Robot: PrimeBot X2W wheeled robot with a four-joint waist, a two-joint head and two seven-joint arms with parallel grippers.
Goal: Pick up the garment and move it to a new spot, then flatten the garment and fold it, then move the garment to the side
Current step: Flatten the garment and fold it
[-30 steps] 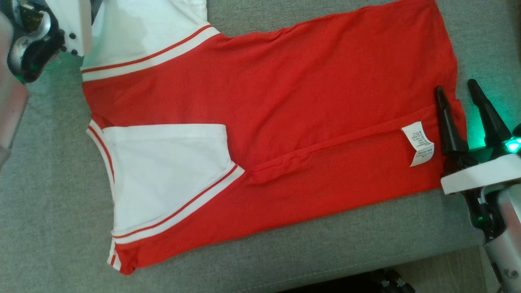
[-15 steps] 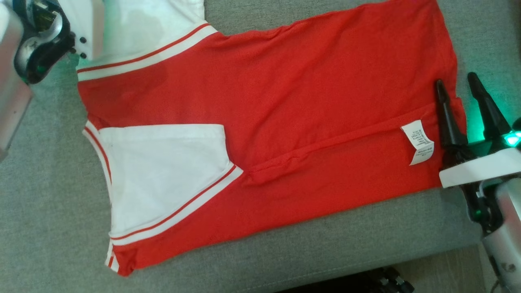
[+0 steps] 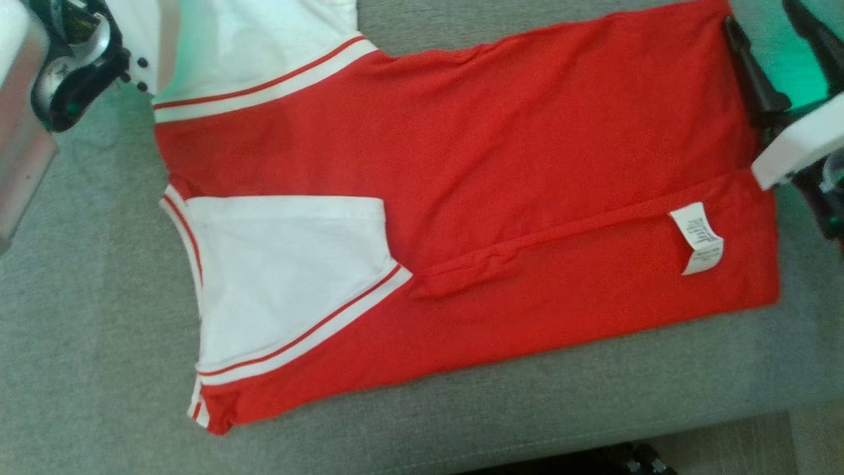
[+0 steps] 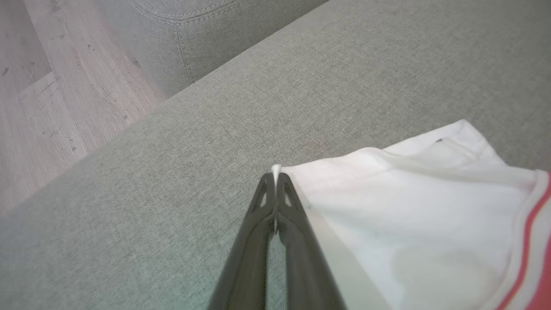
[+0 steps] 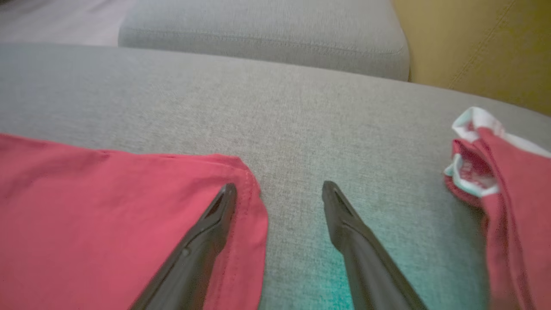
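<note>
A red garment [image 3: 501, 165] with white sleeves lies flat on the grey sofa cushion [image 3: 79, 330]. One white sleeve [image 3: 283, 277] is folded in over the red body, and a white label [image 3: 697, 237] shows near the hem. My left gripper [image 4: 275, 174] is shut on the edge of the other white sleeve [image 4: 409, 215], low over the cushion. My right gripper [image 5: 279, 185] is open at the far hem corner [image 5: 245, 193]. Its left finger lies on the red cloth and its right finger on bare cushion. In the head view the right gripper [image 3: 758, 12] is at the upper right.
A bunched red and white piece of cloth [image 5: 495, 172] lies to the right of my right gripper. Wooden floor [image 4: 51, 86] lies beyond the cushion's edge. Another grey cushion [image 5: 258, 26] and a yellow panel [image 5: 473, 38] stand behind.
My left gripper has shut on the white sleeve's edge. My right gripper has moved from the middle of the hem to its far corner, still open. The head view has shifted a little.
</note>
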